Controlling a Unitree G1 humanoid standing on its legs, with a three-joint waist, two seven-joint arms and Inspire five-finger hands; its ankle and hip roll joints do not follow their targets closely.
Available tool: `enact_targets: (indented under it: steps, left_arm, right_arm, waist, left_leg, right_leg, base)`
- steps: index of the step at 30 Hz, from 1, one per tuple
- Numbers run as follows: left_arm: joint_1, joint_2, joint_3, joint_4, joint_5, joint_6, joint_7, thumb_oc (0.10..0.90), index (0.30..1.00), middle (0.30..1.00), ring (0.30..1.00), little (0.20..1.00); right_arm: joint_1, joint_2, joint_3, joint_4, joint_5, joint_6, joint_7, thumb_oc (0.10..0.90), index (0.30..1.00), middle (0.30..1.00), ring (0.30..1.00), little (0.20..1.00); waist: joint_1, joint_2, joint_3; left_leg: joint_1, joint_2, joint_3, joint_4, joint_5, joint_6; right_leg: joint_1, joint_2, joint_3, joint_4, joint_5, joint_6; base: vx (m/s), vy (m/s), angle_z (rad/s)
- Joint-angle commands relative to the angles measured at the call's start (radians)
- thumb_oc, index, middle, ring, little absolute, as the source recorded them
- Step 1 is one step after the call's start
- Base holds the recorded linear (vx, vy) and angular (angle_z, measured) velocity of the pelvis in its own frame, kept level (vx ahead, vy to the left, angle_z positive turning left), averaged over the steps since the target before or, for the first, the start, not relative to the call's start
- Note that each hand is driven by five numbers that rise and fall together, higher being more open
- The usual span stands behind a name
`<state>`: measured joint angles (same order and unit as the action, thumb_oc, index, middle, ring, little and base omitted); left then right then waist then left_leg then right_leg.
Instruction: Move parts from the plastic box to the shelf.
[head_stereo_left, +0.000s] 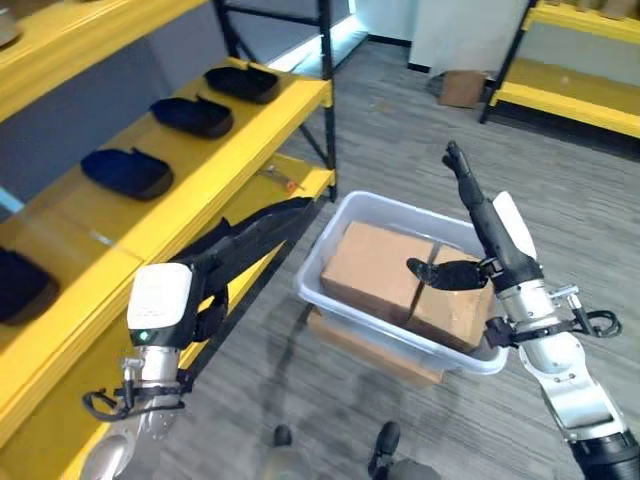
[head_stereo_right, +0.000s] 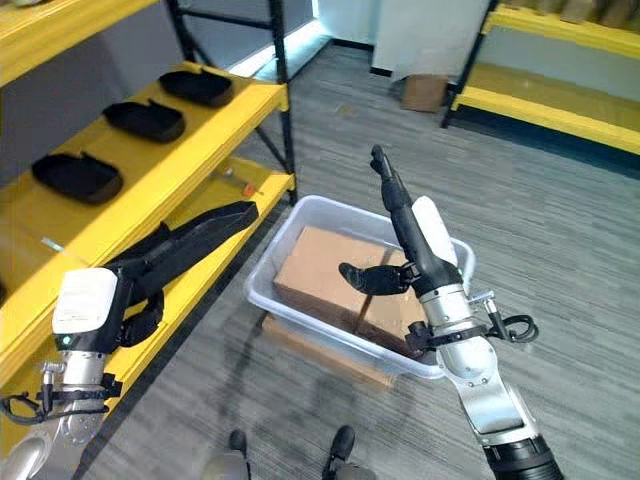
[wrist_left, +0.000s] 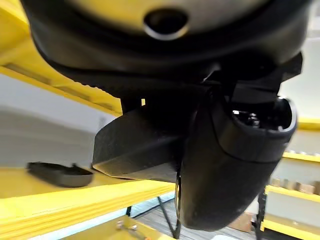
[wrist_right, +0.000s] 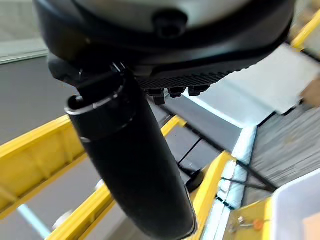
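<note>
The translucent white plastic box (head_stereo_left: 330, 275) sits on flat cardboard on the grey floor, holding brown cardboard-coloured blocks (head_stereo_left: 375, 268). The right robot hand (head_stereo_left: 492, 235) hovers directly over them, fingers straight and spread, empty, clearly nearer. The left robot hand (head_stereo_left: 240, 243), fingers closed on a black part, reaches between the box and the yellow shelf (head_stereo_left: 210, 165) with black moulded parts (head_stereo_left: 192, 115).

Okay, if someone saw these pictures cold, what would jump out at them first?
Probably the pale plastic box on flat cardboard on the floor at centre, with brown cardboard boxes inside and the right hand raised open over it. Next, the yellow shelf on the left with its row of black parts, the left hand stretched toward it.
</note>
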<state>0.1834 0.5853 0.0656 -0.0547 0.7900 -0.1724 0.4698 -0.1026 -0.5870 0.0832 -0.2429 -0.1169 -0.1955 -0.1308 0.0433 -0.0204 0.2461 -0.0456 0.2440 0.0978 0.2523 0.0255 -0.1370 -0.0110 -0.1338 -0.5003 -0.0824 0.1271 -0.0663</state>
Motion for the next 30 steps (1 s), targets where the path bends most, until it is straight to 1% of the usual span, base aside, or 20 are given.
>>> enact_targets:
  steps: [1, 2, 3, 6, 9, 10, 11, 12, 13, 16, 18, 19, 21, 22, 23, 24, 25, 26, 28, 30]
  left_arm:
    - [-0.086, 0.048, 0.057, -0.151, -0.039, -0.021, 0.13, 0.4, 0.3, 0.3, 0.3, 0.3]
    - [-0.084, 0.048, 0.057, -0.151, -0.039, -0.021, 0.13, 0.4, 0.3, 0.3, 0.3, 0.3]
    - [-0.081, 0.046, 0.052, -0.15, -0.038, -0.024, 0.129, 0.4, 0.3, 0.3, 0.3, 0.3]
    - [-0.093, 0.033, 0.017, -0.142, -0.039, -0.025, 0.131, 0.4, 0.3, 0.3, 0.3, 0.3]
    - [-0.093, 0.034, -0.007, -0.132, -0.034, -0.024, 0.136, 0.4, 0.3, 0.3, 0.3, 0.3]
    - [-0.075, 0.031, 0.0, -0.136, -0.044, -0.021, 0.142, 0.4, 0.3, 0.3, 0.3, 0.3]
    - [-0.074, 0.032, 0.002, -0.137, -0.044, -0.021, 0.142, 0.4, 0.3, 0.3, 0.3, 0.3]
    - [-0.071, 0.037, 0.002, -0.13, -0.042, -0.015, 0.15, 0.4, 0.3, 0.3, 0.3, 0.3]
    - [-0.07, 0.038, 0.003, -0.13, -0.042, -0.015, 0.15, 0.4, 0.3, 0.3, 0.3, 0.3]
    - [-0.062, 0.044, 0.015, -0.139, -0.03, -0.004, 0.158, 0.4, 0.3, 0.3, 0.3, 0.3]
    - [-0.067, 0.052, 0.014, -0.144, -0.015, 0.002, 0.165, 0.4, 0.3, 0.3, 0.3, 0.3]
    - [-0.08, 0.064, 0.008, -0.145, -0.004, 0.006, 0.16, 0.4, 0.3, 0.3, 0.3, 0.3]
    - [-0.089, 0.066, 0.001, -0.146, 0.0, 0.008, 0.162, 0.4, 0.3, 0.3, 0.3, 0.3]
    - [-0.099, 0.072, -0.005, -0.149, 0.004, 0.012, 0.162, 0.4, 0.3, 0.3, 0.3, 0.3]
    - [-0.109, 0.074, -0.015, -0.148, -0.001, 0.012, 0.161, 0.4, 0.3, 0.3, 0.3, 0.3]
    - [-0.125, 0.076, -0.03, -0.14, -0.005, 0.012, 0.162, 0.4, 0.3, 0.3, 0.3, 0.3]
    - [-0.134, 0.076, -0.039, -0.134, -0.008, 0.012, 0.162, 0.4, 0.3, 0.3, 0.3, 0.3]
    - [-0.138, 0.074, -0.045, -0.134, -0.008, 0.011, 0.157, 0.4, 0.3, 0.3, 0.3, 0.3]
    - [-0.137, 0.068, -0.039, -0.137, -0.013, 0.012, 0.151, 0.4, 0.3, 0.3, 0.3, 0.3]
    - [-0.132, 0.054, -0.033, -0.137, -0.02, 0.017, 0.151, 0.4, 0.3, 0.3, 0.3, 0.3]
  right_arm:
    - [-0.014, 0.0, -0.037, -0.079, 0.016, -0.087, -0.06, 0.9, 1.0, 1.0, 1.0, 1.0]
    - [-0.011, 0.001, -0.038, -0.08, 0.016, -0.087, -0.059, 0.9, 1.0, 1.0, 1.0, 1.0]
    - [0.002, 0.011, -0.042, -0.077, 0.016, -0.086, -0.06, 0.9, 1.0, 1.0, 1.0, 1.0]
    - [0.052, 0.029, -0.072, -0.087, 0.019, -0.089, -0.066, 0.9, 1.0, 1.0, 1.0, 1.0]
    - [0.049, 0.053, -0.067, -0.074, 0.027, -0.084, -0.07, 0.9, 1.0, 1.0, 1.0, 1.0]
    - [0.041, 0.076, -0.054, -0.069, 0.045, -0.083, -0.066, 0.9, 1.0, 1.0, 1.0, 1.0]
    - [0.041, 0.077, -0.053, -0.068, 0.046, -0.084, -0.065, 0.9, 1.0, 1.0, 1.0, 1.0]
    - [0.034, 0.088, -0.043, -0.061, 0.044, -0.079, -0.064, 0.9, 1.0, 1.0, 1.0, 1.0]
    - [0.033, 0.089, -0.042, -0.061, 0.043, -0.079, -0.065, 0.9, 1.0, 1.0, 1.0, 1.0]
    - [0.03, 0.109, -0.029, -0.056, 0.019, -0.07, -0.064, 0.9, 1.0, 1.0, 1.0, 1.0]
    - [0.033, 0.117, -0.026, -0.055, 0.003, -0.068, -0.068, 0.9, 1.0, 1.0, 1.0, 1.0]
    - [0.049, 0.13, -0.028, -0.054, -0.013, -0.062, -0.068, 0.9, 1.0, 1.0, 1.0, 1.0]
    - [0.055, 0.135, -0.026, -0.057, -0.027, -0.061, -0.072, 0.9, 1.0, 1.0, 1.0, 1.0]
    - [0.061, 0.135, -0.025, -0.062, -0.042, -0.057, -0.074, 0.9, 1.0, 1.0, 1.0, 1.0]
    - [0.066, 0.136, -0.025, -0.062, -0.048, -0.055, -0.076, 0.9, 1.0, 1.0, 1.0, 1.0]
    - [0.069, 0.137, -0.024, -0.061, -0.049, -0.056, -0.078, 0.9, 1.0, 1.0, 1.0, 1.0]
    - [0.076, 0.135, -0.025, -0.061, -0.046, -0.058, -0.076, 0.9, 1.0, 1.0, 1.0, 1.0]
    - [0.082, 0.132, -0.026, -0.061, -0.044, -0.06, -0.068, 0.9, 1.0, 1.0, 1.0, 1.0]
    - [0.089, 0.126, -0.023, -0.058, -0.032, -0.066, -0.055, 0.9, 1.0, 1.0, 1.0, 1.0]
    - [0.095, 0.123, -0.022, -0.055, -0.018, -0.072, -0.041, 0.9, 1.0, 1.0, 1.0, 1.0]
  waist:
    - [-0.05, 0.014, -0.127]
    - [-0.051, 0.014, -0.125]
    - [-0.058, 0.024, -0.141]
    - [-0.065, 0.037, -0.17]
    - [-0.05, 0.039, -0.175]
    - [-0.037, 0.028, -0.175]
    - [-0.037, 0.025, -0.175]
    - [-0.024, 0.014, -0.172]
    - [-0.024, 0.011, -0.172]
    - [-0.006, -0.016, -0.174]
    - [-0.001, -0.026, -0.175]
    - [0.002, -0.036, -0.17]
    - [-0.001, -0.039, -0.165]
    - [-0.009, -0.041, -0.159]
    - [-0.027, -0.044, -0.152]
    - [-0.047, -0.044, -0.142]
    - [-0.064, -0.04, -0.135]
    - [-0.078, -0.036, -0.135]
    - [-0.085, -0.032, -0.14]
    - [-0.087, -0.036, -0.147]
  left_leg:
    - [0.081, 0.036, 0.008, -0.072, 0.016, -0.007]
    - [0.087, 0.037, 0.007, -0.075, 0.015, -0.007]
    - [0.121, 0.037, 0.021, -0.111, -0.006, -0.009]
    - [0.145, 0.035, 0.053, -0.276, 0.01, -0.01]
    - [0.162, -0.012, 0.013, -0.329, -0.001, 0.005]
    - [0.16, -0.062, 0.0, -0.33, -0.026, 0.034]
    - [0.161, -0.066, 0.001, -0.33, -0.027, 0.037]
    - [0.159, -0.108, -0.003, -0.332, -0.045, 0.058]
    - [0.159, -0.112, -0.003, -0.331, -0.045, 0.061]
    - [0.158, -0.184, -0.018, -0.337, -0.069, 0.099]
    - [0.161, -0.218, -0.024, -0.339, -0.076, 0.116]
    - [0.163, -0.241, -0.033, -0.34, -0.083, 0.132]
    - [0.172, -0.253, -0.037, -0.34, -0.087, 0.141]
    - [0.179, -0.262, -0.049, -0.34, -0.088, 0.149]
    - [0.182, -0.268, -0.069, -0.34, -0.085, 0.156]
    - [0.182, -0.273, -0.084, -0.34, -0.075, 0.162]
    - [0.183, -0.275, -0.097, -0.34, -0.068, 0.167]
    - [0.186, -0.277, -0.106, -0.34, -0.065, 0.175]
    - [0.18, -0.278, -0.114, -0.34, -0.051, 0.184]
    - [0.168, -0.288, -0.13, -0.34, -0.034, 0.196]
  right_leg:
    - [0.032, -0.026, 0.069, 0.04, -0.087, 0.134]
    - [0.036, -0.026, 0.067, 0.042, -0.09, 0.136]
    - [0.033, -0.035, 0.046, 0.049, -0.087, 0.143]
    - [0.038, -0.074, 0.001, 0.073, -0.07, 0.17]
    - [0.039, -0.116, -0.008, 0.077, -0.032, 0.2]
    - [0.036, -0.16, -0.006, 0.083, 0.001, 0.224]
    - [0.036, -0.165, -0.005, 0.084, 0.002, 0.227]
    - [0.034, -0.204, -0.008, 0.089, 0.028, 0.249]
    - [0.034, -0.208, -0.007, 0.09, 0.029, 0.251]
    - [0.029, -0.276, 0.0, 0.096, 0.094, 0.29]
    - [0.023, -0.307, 0.01, 0.101, 0.122, 0.305]
    - [0.014, -0.336, 0.019, 0.146, 0.119, 0.303]
    - [0.006, -0.356, 0.031, 0.191, 0.12, 0.303]
    - [-0.004, -0.364, 0.064, 0.226, 0.138, 0.303]
    - [-0.017, -0.34, 0.13, 0.238, 0.142, 0.296]
    - [-0.046, -0.297, 0.221, 0.25, 0.14, 0.281]
    - [-0.071, -0.237, 0.308, 0.273, 0.108, 0.263]
    - [-0.084, -0.168, 0.365, 0.298, 0.057, 0.246]
    - [-0.1, -0.063, 0.402, 0.33, -0.034, 0.207]
    - [-0.107, 0.039, 0.397, 0.354, -0.101, 0.174]
  base:
    - [-0.06, 0.12, 1.47]
    - [-0.02, 0.152, 1.3]
    - [0.02, 0.149, 0.95]
    - [0.03, 0.235, 0.83]
    - [0.0, 0.303, 0.7]
    - [-0.01, 0.295, 0.49]
    - [-0.02, 0.396, 0.37]
    - [-0.02, 0.211, 0.1]
    - [-0.03, 0.308, 0.09]
    - [0.0, 0.26, 0.03]
    - [0.01, 0.296, 0.01]
    - [0.01, 0.247, 0.09]
    - [0.02, 0.187, 0.19]
    - [0.04, 0.192, 0.25]
    - [0.0, 0.165, 0.4]
    - [-0.04, 0.175, 0.56]
    - [-0.02, 0.205, 0.61]
    - [0.0, 0.175, 0.46]
    - [0.01, 0.127, 0.27]
    - [0.01, 0.058, 0.07]
